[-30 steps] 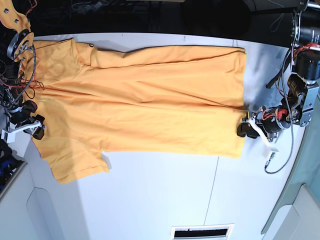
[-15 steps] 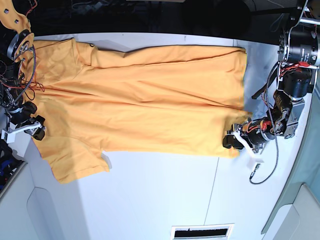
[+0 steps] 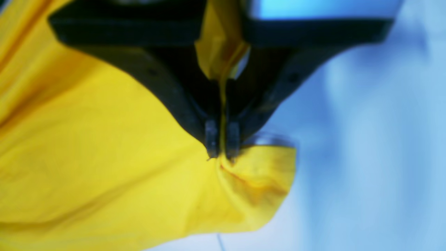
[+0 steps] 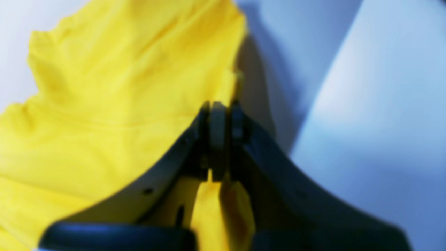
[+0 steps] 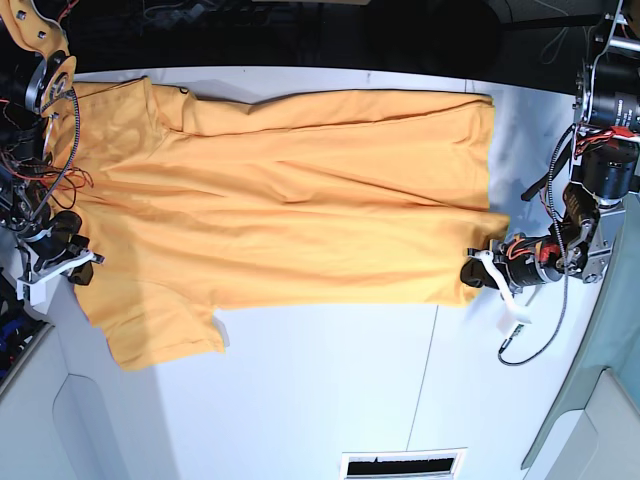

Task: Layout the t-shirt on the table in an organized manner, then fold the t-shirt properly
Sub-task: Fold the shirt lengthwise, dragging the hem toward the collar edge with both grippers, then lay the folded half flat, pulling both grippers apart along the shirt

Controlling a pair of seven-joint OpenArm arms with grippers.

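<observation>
The orange t-shirt point(image 5: 290, 190) lies spread across the white table point(image 5: 320, 390), collar end to the left and hem to the right. On the right of the base view, my left gripper point(image 5: 478, 272) is shut on the lower hem corner. In the left wrist view the fingertips point(image 3: 212, 143) pinch a fold of the t-shirt point(image 3: 87, 157). At the left table edge, my right gripper point(image 5: 75, 268) is shut on the shirt's edge above the lower sleeve point(image 5: 160, 330). The right wrist view shows that gripper point(image 4: 219, 115) pressed together on the cloth point(image 4: 104, 87).
A thin dark seam point(image 5: 428, 370) runs across the table near the right. A dark vent slot point(image 5: 403, 465) sits at the front edge. Loose cables point(image 5: 545, 320) hang below the left arm. Bare white tabletop lies in front of the shirt.
Both grippers have gone from open to shut on the shirt's edges. The left gripper shifted along the hem and the lower hem corner now bunches at its fingers.
</observation>
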